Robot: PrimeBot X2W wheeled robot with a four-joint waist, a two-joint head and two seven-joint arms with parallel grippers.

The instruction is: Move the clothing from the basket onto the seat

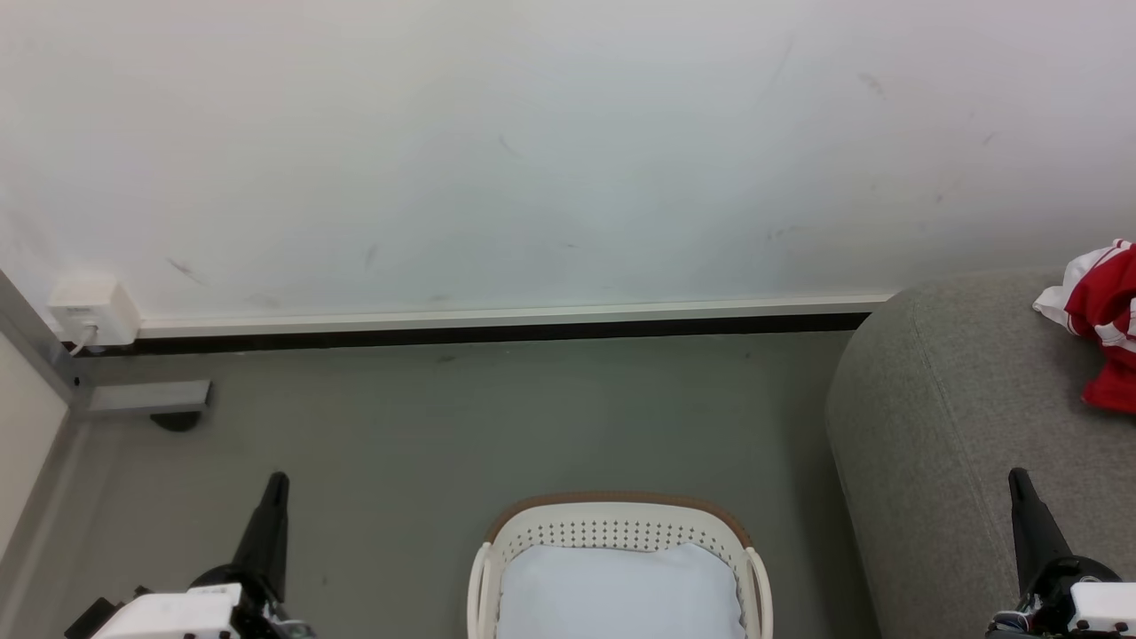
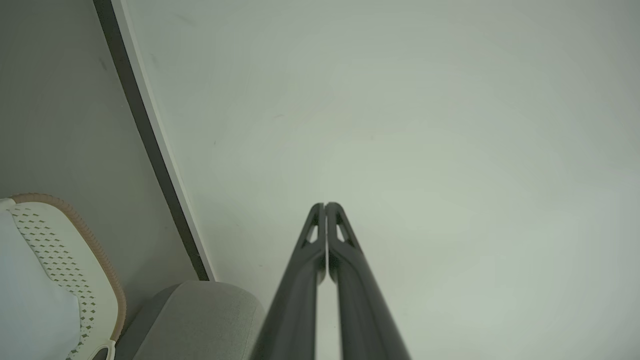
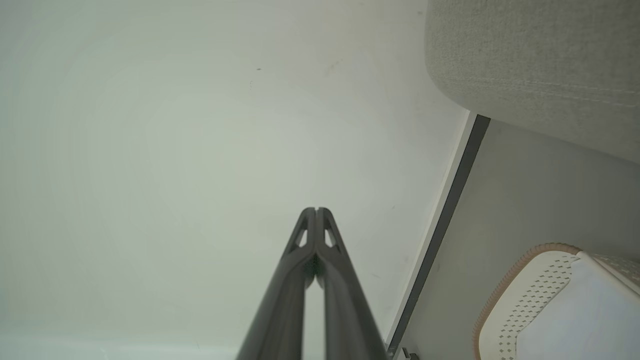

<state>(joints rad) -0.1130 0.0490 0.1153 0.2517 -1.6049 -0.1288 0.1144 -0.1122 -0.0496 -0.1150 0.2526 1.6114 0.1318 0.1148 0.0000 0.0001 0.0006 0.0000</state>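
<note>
Left pincer (image 1: 277,484) clenched, both dark fingers pressed tip to tip with nothing between them; it stands at the lower left of the head view, pointing up that view over the grey floor (image 1: 488,417). Right pincer (image 1: 1018,479) likewise clenched and empty, at the lower right, its tip seen against the seat (image 1: 958,426). Each wrist view confirms its own fingers meeting along their length, aimed at the pale wall (image 1: 532,160). Between the two pincers, at bottom centre of the head view, the basket (image 1: 612,532) stands on the floor, touched by neither pincer: cream-white, rows of small holes, brown rim along the far edge, its near part cut off by the frame. A flat pale pad (image 1: 621,590) lies inside it and covers what shows of its interior. To the robot's right of the basket, with a strip of floor between them, is the seat's rounded corner in grey woven fabric. Clothing (image 1: 1105,328) lies bunched on top of the seat at the right edge of the head view, red with white trim, partly cut off by the frame, well apart from the basket and from both pincers. A dark skirting strip (image 1: 497,335) runs along the foot of the wall; a white socket box (image 1: 93,311) sits at its left end.
</note>
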